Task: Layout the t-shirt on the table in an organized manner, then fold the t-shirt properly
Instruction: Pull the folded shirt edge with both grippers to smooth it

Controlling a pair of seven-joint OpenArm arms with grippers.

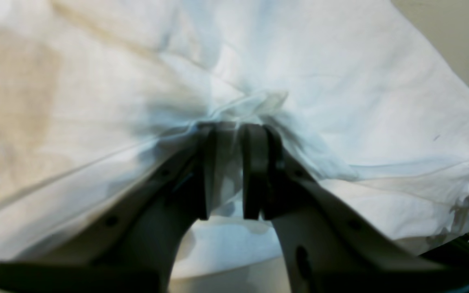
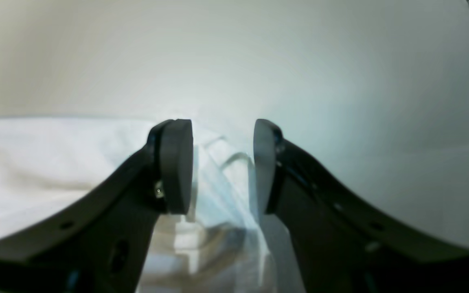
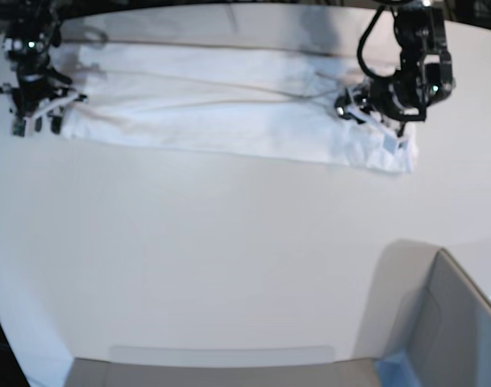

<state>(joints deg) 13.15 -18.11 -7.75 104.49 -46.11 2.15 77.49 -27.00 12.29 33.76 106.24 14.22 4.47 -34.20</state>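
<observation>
Grey box (image 3: 455, 330) at near right corner of bench (image 3: 229, 266). T-shirt (image 3: 229, 113) stretched along far edge. Left claw (image 1: 234, 171) part open over t-shirt; right claw (image 2: 222, 167) gaping wide over a t-shirt fold.

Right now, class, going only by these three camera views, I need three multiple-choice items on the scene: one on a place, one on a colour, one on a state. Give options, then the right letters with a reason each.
1. Where does the t-shirt lie on the table?
A. along the far edge
B. at the near edge
C. inside the grey box

2. What colour is the grey box's lower edge?
A. red
B. blue
C. green

3. What is the left end effector doing?
A. standing wide open above bare table
B. standing part open above shirt fabric
C. holding the box

Answers:
1 A: the base view shows the shirt stretched across the far side.
2 B: a blue strip shows at the box's base.
3 B: the left wrist view shows cloth beneath its parted pads.
</observation>
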